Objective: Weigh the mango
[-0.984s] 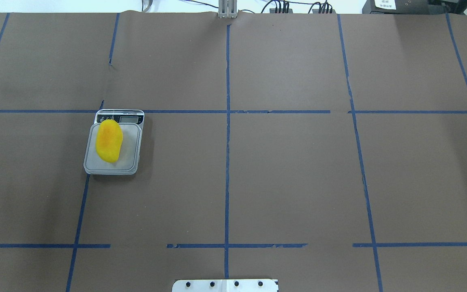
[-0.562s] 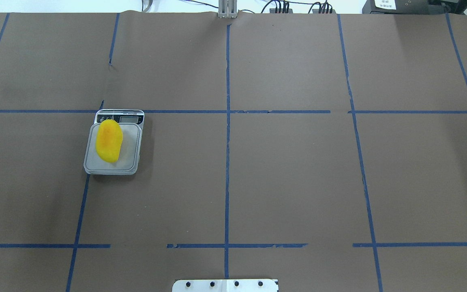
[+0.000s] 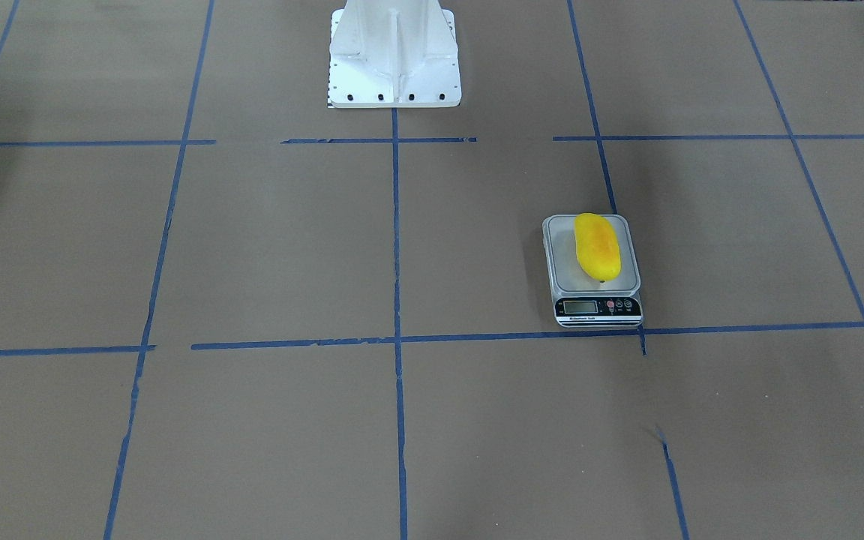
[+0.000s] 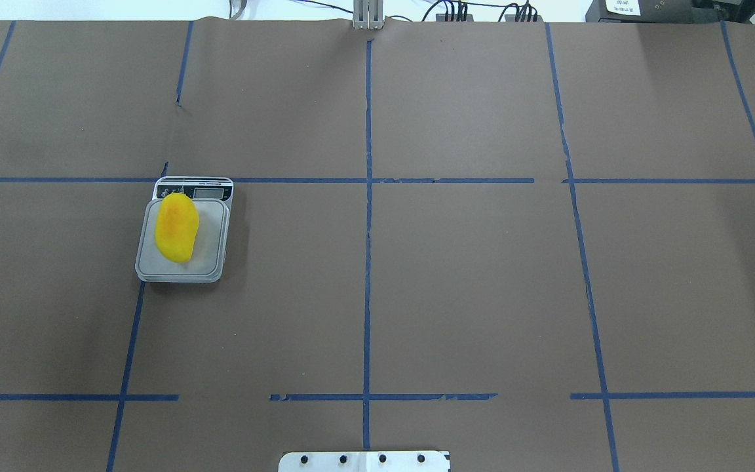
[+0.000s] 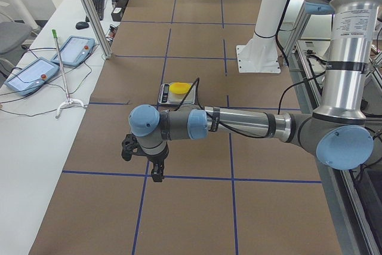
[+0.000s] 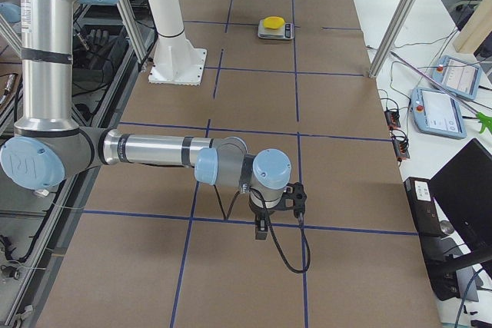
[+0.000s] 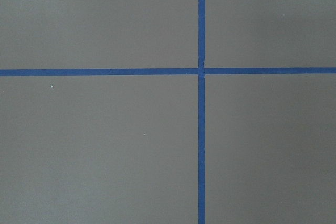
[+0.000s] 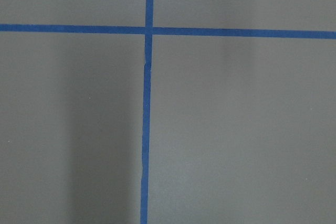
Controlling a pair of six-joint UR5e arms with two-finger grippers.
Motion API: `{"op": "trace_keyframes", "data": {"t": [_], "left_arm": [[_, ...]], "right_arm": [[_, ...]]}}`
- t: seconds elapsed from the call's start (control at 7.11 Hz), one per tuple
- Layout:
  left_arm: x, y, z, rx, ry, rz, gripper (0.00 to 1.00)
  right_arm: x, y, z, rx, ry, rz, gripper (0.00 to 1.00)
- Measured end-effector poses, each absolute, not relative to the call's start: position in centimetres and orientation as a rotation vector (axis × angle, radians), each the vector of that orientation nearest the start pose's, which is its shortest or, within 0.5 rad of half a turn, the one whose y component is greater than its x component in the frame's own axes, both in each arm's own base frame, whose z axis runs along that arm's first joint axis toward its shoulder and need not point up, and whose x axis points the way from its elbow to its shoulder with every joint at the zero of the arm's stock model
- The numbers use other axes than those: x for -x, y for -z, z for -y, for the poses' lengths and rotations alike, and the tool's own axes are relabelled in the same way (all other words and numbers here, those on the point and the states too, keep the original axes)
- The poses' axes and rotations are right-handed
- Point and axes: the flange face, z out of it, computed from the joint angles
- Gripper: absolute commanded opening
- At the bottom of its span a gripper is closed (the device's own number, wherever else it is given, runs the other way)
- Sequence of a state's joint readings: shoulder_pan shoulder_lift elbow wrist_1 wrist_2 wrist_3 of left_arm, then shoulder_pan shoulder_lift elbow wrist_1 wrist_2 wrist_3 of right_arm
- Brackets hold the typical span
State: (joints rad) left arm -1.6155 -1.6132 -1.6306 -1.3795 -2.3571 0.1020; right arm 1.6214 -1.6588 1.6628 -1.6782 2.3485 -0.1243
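Observation:
The yellow mango lies on the platform of a small grey digital scale on the left half of the table. It also shows in the front view, free of any gripper. My left gripper shows only in the exterior left view, hanging over a tape crossing well short of the scale; I cannot tell if it is open. My right gripper shows only in the exterior right view, far from the mango; I cannot tell its state. Both wrist views show only brown paper and blue tape.
The table is covered in brown paper with a blue tape grid. The white robot pedestal stands at the table's middle edge. Teach pendants and cables lie on a white bench across the table from the pedestal.

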Motion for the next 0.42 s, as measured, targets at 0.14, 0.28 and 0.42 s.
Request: {"op": "trace_keyframes", "data": {"t": [0.14,0.28,0.42], "left_arm": [[8.49,-62.52,49.54,0.037,-0.018,-0.787,1.00],[8.48,-62.49,49.42,0.046,-0.017,-0.785,1.00],[8.47,-62.43,49.43,0.049,-0.017,-0.785,1.00]], "right_arm": [[-8.59,-66.52,44.29,0.030,0.030,0.783,1.00],[-8.59,-66.52,44.29,0.030,0.030,0.783,1.00],[-8.59,-66.52,44.28,0.030,0.030,0.783,1.00]]}}
